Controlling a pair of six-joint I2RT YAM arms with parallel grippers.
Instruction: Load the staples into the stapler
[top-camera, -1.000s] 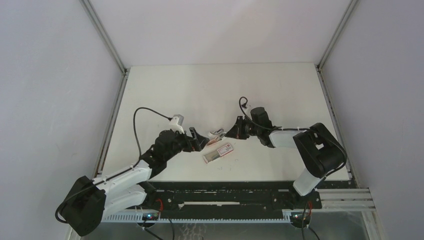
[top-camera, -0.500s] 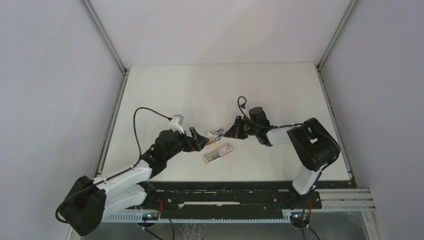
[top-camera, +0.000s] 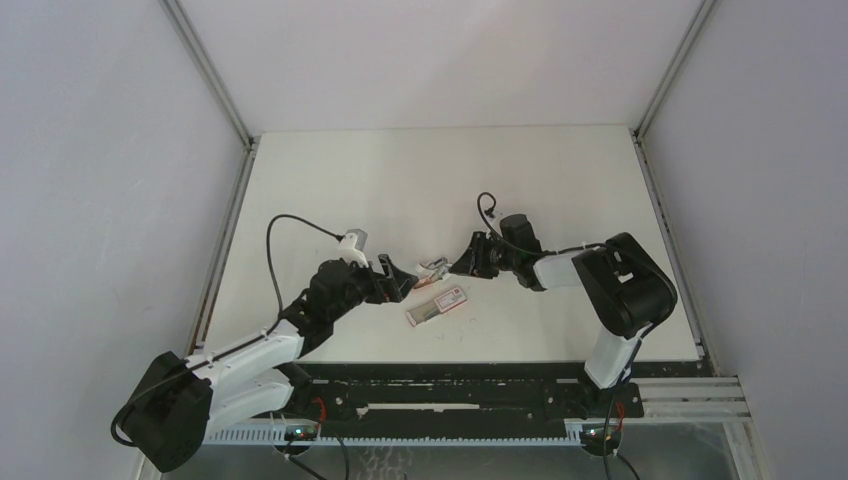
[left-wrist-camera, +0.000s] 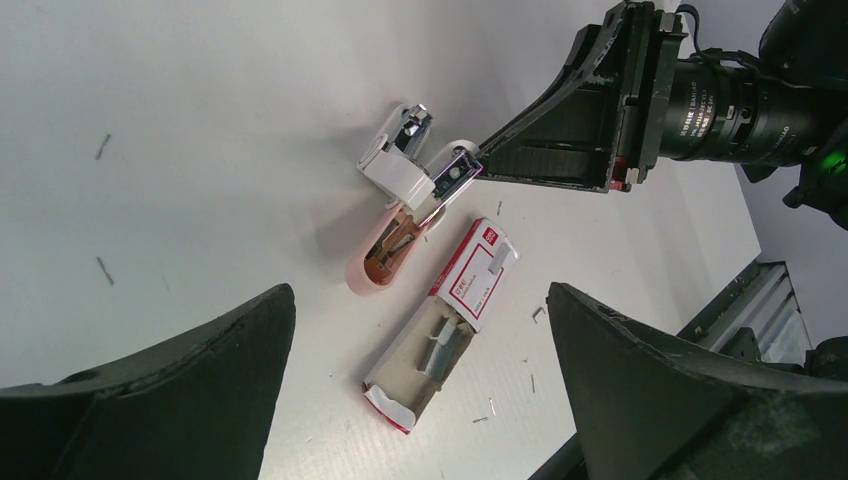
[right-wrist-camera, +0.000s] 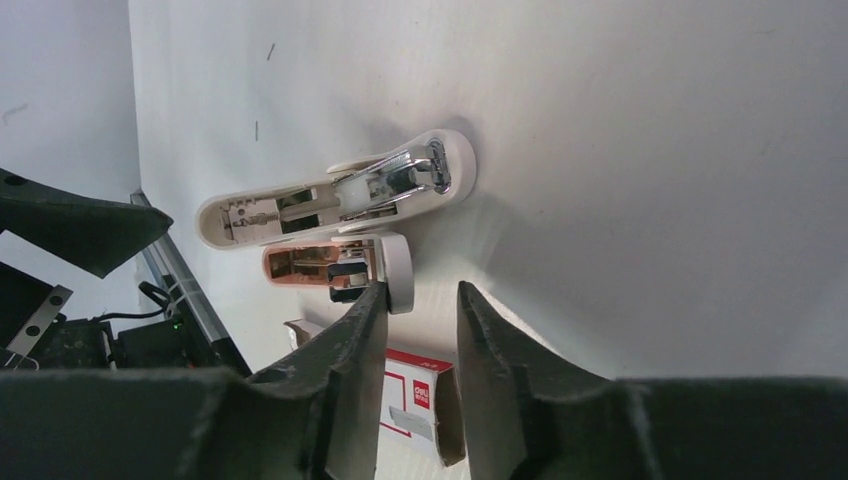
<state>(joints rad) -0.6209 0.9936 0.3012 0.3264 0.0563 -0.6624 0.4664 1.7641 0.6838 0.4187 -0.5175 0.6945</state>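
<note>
The stapler (top-camera: 432, 270) lies swung open on the white table, its white top arm (right-wrist-camera: 335, 195) and pink base (right-wrist-camera: 320, 265) both showing bare channels. Just near of it lies the red-and-white staple box (top-camera: 437, 304), open, with a grey block of staples (left-wrist-camera: 440, 350) inside and one strip on its lid (left-wrist-camera: 497, 260). My right gripper (right-wrist-camera: 420, 295) stands at the stapler's white end with a narrow gap and nothing between its fingers; the left fingertip (right-wrist-camera: 372, 300) touches that end. My left gripper (left-wrist-camera: 420, 290) is wide open, empty, left of stapler and box.
Loose single staples (left-wrist-camera: 535, 315) are scattered on the table beside the box. A black rail (top-camera: 450, 385) runs along the near edge between the arm bases. Grey walls close the table left, right and behind.
My right gripper's jaws have parted from shut to a narrow gap at the stapler's end. The stapler, the box and the left arm have not moved.
</note>
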